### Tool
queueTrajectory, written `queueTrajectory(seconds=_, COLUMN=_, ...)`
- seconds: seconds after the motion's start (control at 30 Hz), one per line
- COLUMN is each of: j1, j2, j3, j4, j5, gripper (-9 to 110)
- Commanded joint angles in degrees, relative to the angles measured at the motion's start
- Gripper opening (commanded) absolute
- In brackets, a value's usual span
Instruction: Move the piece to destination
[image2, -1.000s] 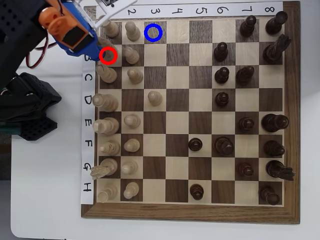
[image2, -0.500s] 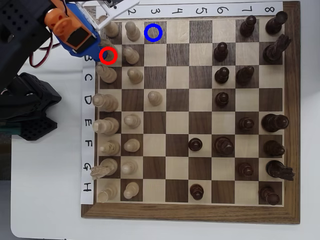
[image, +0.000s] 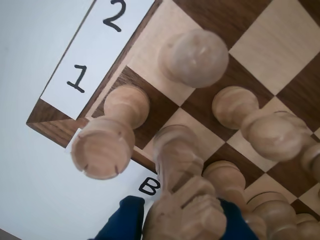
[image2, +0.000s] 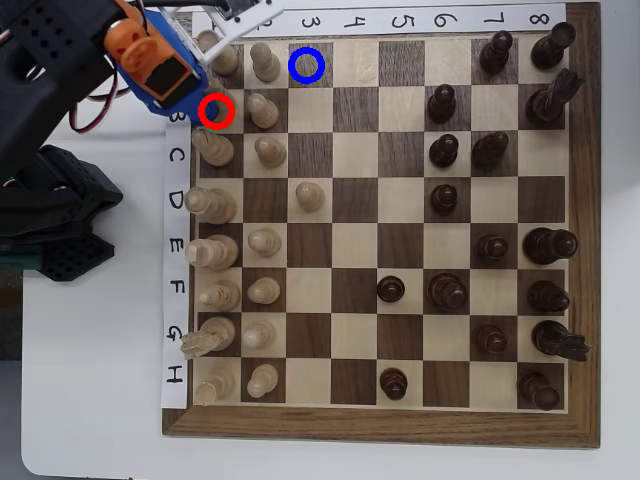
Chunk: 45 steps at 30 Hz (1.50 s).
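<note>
In the wrist view the piece (image: 184, 210), a pale cream knight with a jagged carved head, sits between the two blue fingers (image: 122, 222) of my gripper (image: 182, 222), which is shut on it. Its stem and base (image: 176, 150) reach down over the board's corner near the letter B. In the overhead view my gripper (image2: 203, 88) is at the board's top left, just above the red-ringed square (image2: 216, 110), and the arm hides the knight. The destination, a dark square with a blue ring (image2: 307, 65), lies two files to the right in the top row and has no piece on it.
A pale rook (image: 102, 150) and pale pawns (image: 192, 57) crowd close around the held knight. Pale pieces fill the board's two left files (image2: 215, 205), with one pawn (image2: 310, 195) further in. Another pale knight (image2: 200, 342) stands at G. Dark pieces (image2: 445, 150) occupy the right half.
In the overhead view the arm and gripper have moved down and slightly right, still over the red-ringed square.
</note>
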Motion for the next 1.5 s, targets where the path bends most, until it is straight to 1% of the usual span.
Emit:
queueTrajectory(seconds=0.0, j1=-0.09, j2=0.0, j3=-0.18, j4=-2.37, j5=31.11, gripper=16)
queueTrajectory(seconds=0.23, j1=0.44, j2=0.35, j3=-0.44, j4=-2.2, j5=30.85, gripper=16)
queueTrajectory(seconds=0.8, j1=2.29, j2=0.53, j3=-0.53, j4=-2.29, j5=30.15, gripper=10)
queueTrajectory(seconds=0.97, j1=2.37, j2=1.05, j3=0.35, j4=-2.46, j5=29.97, gripper=10)
queueTrajectory(seconds=1.17, j1=2.55, j2=1.58, j3=0.53, j4=-3.43, j5=29.44, gripper=15)
queueTrajectory(seconds=1.47, j1=2.37, j2=1.41, j3=-1.32, j4=-4.48, j5=28.74, gripper=16)
